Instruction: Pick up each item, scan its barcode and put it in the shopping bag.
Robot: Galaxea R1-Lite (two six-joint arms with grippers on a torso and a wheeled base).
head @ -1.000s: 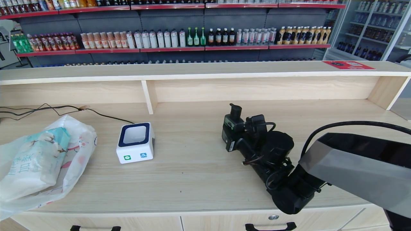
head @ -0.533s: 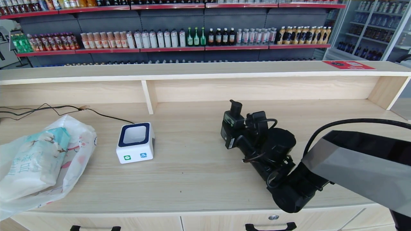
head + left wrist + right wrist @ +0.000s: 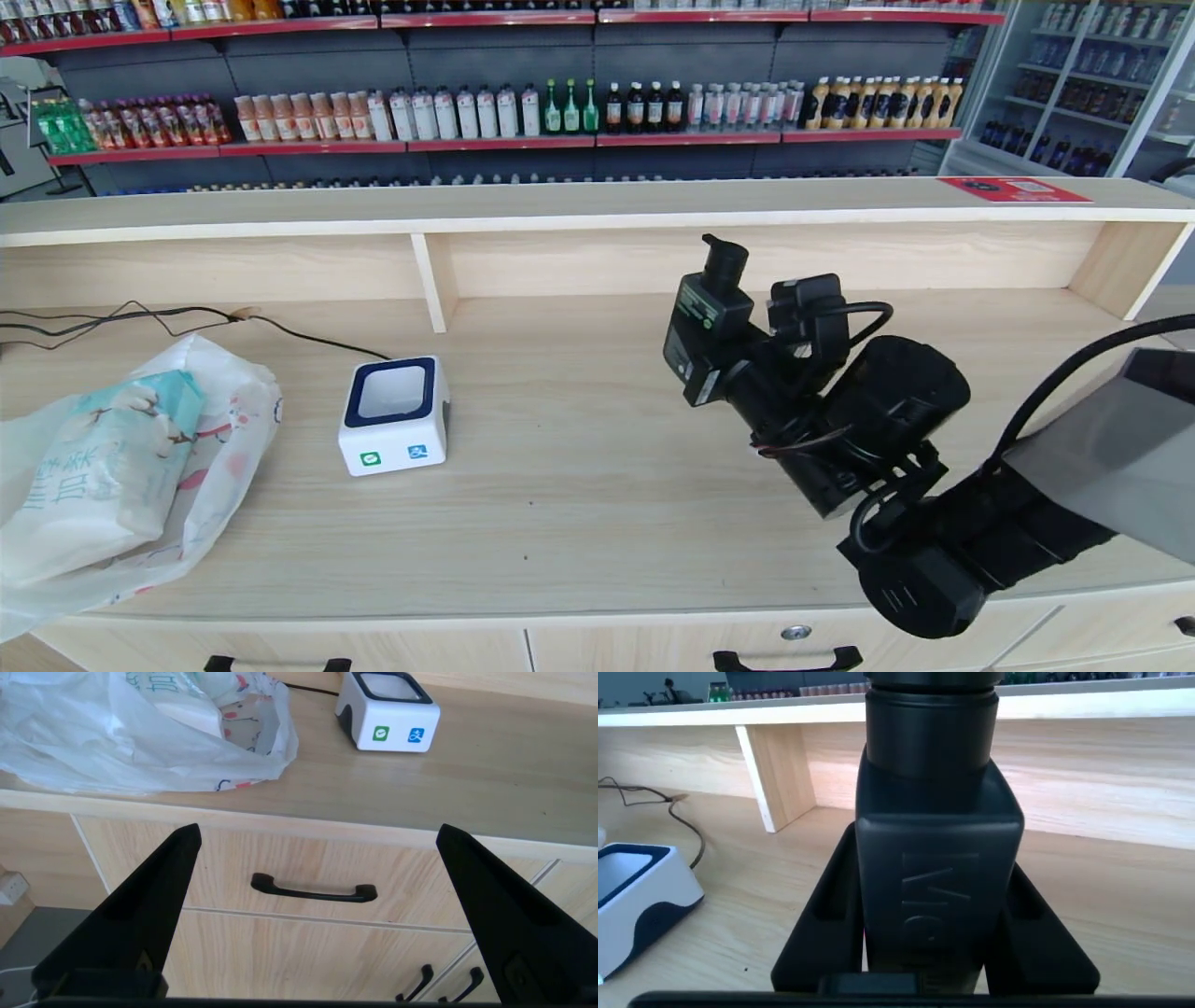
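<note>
Left gripper point(image 3: 318, 943): off the near edge of the counter point(image 3: 560, 523), below the top and facing a drawer front; fingers point(image 3: 140, 924) spread wide apart, nothing between them.
Drawer handle point(image 3: 313, 891): black bar, seen through the gap of the left pincer.
Shopping bag point(image 3: 233, 411): white thin plastic, slumped on the counter at far left, mouth toward the right.
Tissue pack point(image 3: 103, 467): pale blue and white, lying inside the bag.
Cable point(image 3: 299, 336): black, runs along the counter from the left edge to the back of the scanner.
Scanner point(image 3: 392, 415): white box with dark blue rim, window up, just right of the bag, not touching it.
Black bottle point(image 3: 709, 308): capped, tilted with cap toward the far side, held off the counter, well right of the scanner.
Right gripper point(image 3: 724, 359): clamped on the bottle's body, one finger each side.
</note>
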